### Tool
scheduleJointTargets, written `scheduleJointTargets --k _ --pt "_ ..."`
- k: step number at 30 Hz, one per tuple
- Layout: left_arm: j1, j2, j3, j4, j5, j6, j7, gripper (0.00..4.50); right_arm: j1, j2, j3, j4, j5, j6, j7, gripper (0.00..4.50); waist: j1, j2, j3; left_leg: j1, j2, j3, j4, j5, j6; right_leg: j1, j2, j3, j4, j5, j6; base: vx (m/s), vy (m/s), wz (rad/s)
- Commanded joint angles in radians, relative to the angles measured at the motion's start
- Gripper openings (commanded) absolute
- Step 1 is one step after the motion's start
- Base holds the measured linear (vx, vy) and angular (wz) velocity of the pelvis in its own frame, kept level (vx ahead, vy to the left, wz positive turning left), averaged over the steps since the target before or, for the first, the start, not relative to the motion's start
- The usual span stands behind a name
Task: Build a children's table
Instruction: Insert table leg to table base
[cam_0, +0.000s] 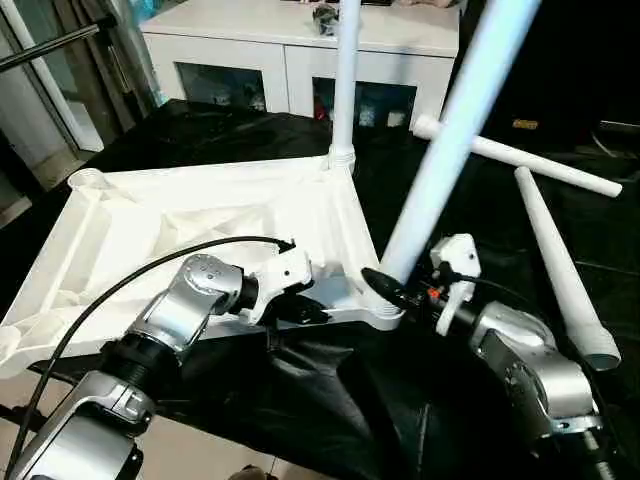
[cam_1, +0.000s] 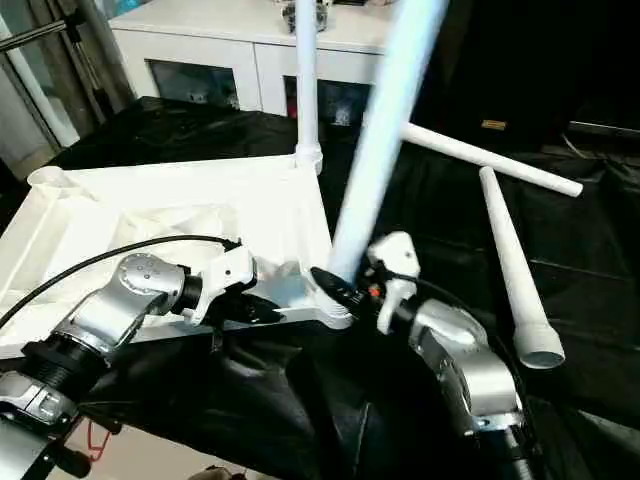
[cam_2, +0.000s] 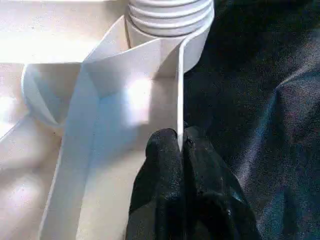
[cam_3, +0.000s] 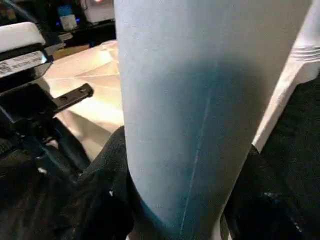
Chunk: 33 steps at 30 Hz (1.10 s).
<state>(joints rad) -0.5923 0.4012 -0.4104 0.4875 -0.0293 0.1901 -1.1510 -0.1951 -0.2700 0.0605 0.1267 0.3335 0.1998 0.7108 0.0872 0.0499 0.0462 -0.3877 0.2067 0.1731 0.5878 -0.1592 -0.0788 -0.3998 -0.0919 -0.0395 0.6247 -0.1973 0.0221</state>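
The white tabletop (cam_0: 190, 225) lies upside down on a black cloth, ribbed underside up. One leg (cam_0: 345, 80) stands upright in its far corner socket. A second leg (cam_0: 450, 130) leans up and to the right out of the near right corner socket (cam_0: 385, 312). My right gripper (cam_0: 392, 283) is shut on this leg just above the socket, a black finger (cam_3: 107, 200) on each side of the tube (cam_3: 200, 100). My left gripper (cam_0: 300, 310) is shut on the tabletop's thin near rim (cam_2: 179, 90), close to that same corner. Two more legs (cam_0: 520, 155) (cam_0: 565, 270) lie loose on the cloth at the right.
A white glass-door cabinet (cam_0: 300, 50) stands behind the work area. The black cloth (cam_0: 470, 220) covers the surface under and right of the tabletop. Bare floor (cam_0: 200, 450) shows at the near left. A metal pole (cam_0: 50, 45) and curtains are at the far left.
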Motion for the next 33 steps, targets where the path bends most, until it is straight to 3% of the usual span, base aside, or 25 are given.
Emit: scheduleJointTargets --k 1,5,10,14,19,25,28,29,33 --pt "0.003 0.002 0.016 -0.006 0.006 0.003 0.014 0.00 0.020 0.005 -0.011 0.053 -0.010 -0.033 0.008 1.92 -0.001 -0.007 -0.065 0.015 0.009 0.001 -0.070 -0.275 0.002 0.041 -0.035 0.027 -0.084 -0.201 -0.205 0.000 0.000 0.00" --pt "0.002 0.000 0.016 -0.005 0.008 -0.001 0.015 0.00 0.033 0.032 -0.052 0.104 0.001 -0.111 -0.003 1.92 -0.003 -0.002 -0.063 0.016 0.009 0.000 -0.072 -0.291 0.007 0.040 -0.034 0.025 -0.086 -0.202 -0.214 0.000 0.000 0.00" --pt "0.000 -0.003 0.015 0.003 0.015 -0.009 0.019 0.00 0.034 0.040 -0.062 0.175 0.005 -0.173 0.020 1.92 -0.004 -0.001 -0.063 0.018 0.010 -0.001 -0.074 -0.315 0.006 0.039 -0.034 0.024 -0.088 -0.220 -0.216 0.000 0.000 0.00" --pt "-0.003 -0.007 0.015 0.007 0.019 -0.013 0.024 0.00 0.041 0.029 -0.053 0.211 -0.014 -0.218 0.036 1.92 -0.004 -0.002 -0.061 0.018 0.010 -0.001 -0.075 -0.325 0.006 0.039 -0.034 0.025 -0.090 -0.239 -0.213 0.000 0.000 0.00" --pt "-0.003 -0.007 0.014 0.006 0.022 -0.016 0.025 0.00 0.037 -0.016 0.000 0.224 -0.100 -0.253 0.035 1.92 -0.003 -0.003 -0.062 0.016 0.010 -0.001 -0.074 -0.307 0.008 0.041 -0.034 0.025 -0.090 -0.226 -0.210 0.000 0.000 0.00" --pt "-0.005 -0.008 0.012 0.007 0.025 -0.018 0.022 0.00 -0.009 -0.042 0.037 0.243 -0.150 -0.225 0.028 1.92 -0.006 -0.004 -0.059 0.017 0.009 -0.001 -0.076 -0.331 0.009 0.039 -0.033 0.025 -0.093 -0.267 -0.203 0.000 0.000 0.00" --pt "-0.004 -0.009 0.012 0.006 0.024 -0.019 0.018 0.00 -0.032 -0.045 0.057 0.254 -0.140 -0.179 0.066 1.92 -0.008 -0.004 -0.058 0.019 0.009 -0.002 -0.078 -0.347 0.007 0.037 -0.033 0.024 -0.096 -0.298 -0.196 0.000 0.000 0.00" --pt "-0.004 -0.010 0.012 0.005 0.023 -0.018 0.016 0.00 -0.042 -0.047 0.066 0.268 -0.139 -0.169 0.084 1.92 -0.009 -0.009 -0.057 0.018 0.010 -0.002 -0.078 -0.352 0.007 0.037 -0.033 0.025 -0.097 -0.303 -0.195 0.000 0.000 0.00" --pt "0.005 -0.007 0.007 -0.010 0.014 -0.029 -0.012 0.00 -0.083 -0.045 0.082 0.320 -0.116 -0.129 0.136 1.92 -0.013 -0.004 -0.058 0.019 0.010 -0.003 -0.079 -0.360 0.004 0.036 -0.034 0.024 -0.097 -0.304 -0.199 0.000 0.000 0.00"
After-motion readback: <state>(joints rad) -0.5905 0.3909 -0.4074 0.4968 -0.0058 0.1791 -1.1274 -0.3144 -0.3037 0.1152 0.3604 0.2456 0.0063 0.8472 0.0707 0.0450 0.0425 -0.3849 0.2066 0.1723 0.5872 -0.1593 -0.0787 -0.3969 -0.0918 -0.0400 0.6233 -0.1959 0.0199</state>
